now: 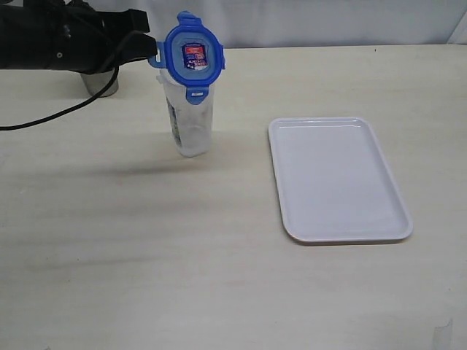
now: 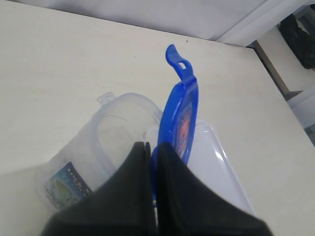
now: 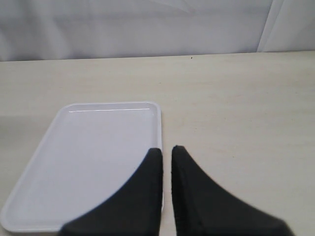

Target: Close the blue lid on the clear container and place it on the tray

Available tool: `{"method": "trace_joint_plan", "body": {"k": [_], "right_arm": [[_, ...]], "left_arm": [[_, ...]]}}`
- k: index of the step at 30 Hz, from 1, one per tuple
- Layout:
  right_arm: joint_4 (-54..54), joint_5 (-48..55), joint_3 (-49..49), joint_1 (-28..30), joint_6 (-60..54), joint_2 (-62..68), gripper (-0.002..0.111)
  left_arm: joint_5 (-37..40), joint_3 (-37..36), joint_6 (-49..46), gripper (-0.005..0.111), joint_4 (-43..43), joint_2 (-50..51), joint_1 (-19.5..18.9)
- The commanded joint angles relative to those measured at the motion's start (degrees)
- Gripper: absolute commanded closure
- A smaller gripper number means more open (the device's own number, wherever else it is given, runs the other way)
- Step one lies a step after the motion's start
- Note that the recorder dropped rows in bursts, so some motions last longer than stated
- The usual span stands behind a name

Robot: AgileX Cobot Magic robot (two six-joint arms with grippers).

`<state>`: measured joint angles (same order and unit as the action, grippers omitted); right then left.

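Left gripper clamps the blue lid, on edge, at the clear container's mouth near the table's far-left corner. Tip it flat, centre it, then press. Right gripper is pinched empty over the tray

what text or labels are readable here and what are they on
Sticker on the blue lid: red and blue print, too blurred to read.
Label on the clear container: blue-green print, too small to read.
Tray: no writing visible.
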<state>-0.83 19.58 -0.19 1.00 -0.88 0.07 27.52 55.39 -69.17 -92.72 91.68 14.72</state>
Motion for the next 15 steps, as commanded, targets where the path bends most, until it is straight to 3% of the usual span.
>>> {"method": "trace_joint_plan", "body": {"k": [1,15], "right_arm": [[-0.19,0.08,0.19,0.16,0.01,-0.07,0.101],[-0.19,0.08,0.19,0.16,0.01,-0.07,0.101]], "left_arm": [[-2.2,-0.04,0.54,0.107,0.4,-0.19,-0.16],[-0.98,-0.04,0.54,0.107,0.35,-0.19,-0.16]]}}
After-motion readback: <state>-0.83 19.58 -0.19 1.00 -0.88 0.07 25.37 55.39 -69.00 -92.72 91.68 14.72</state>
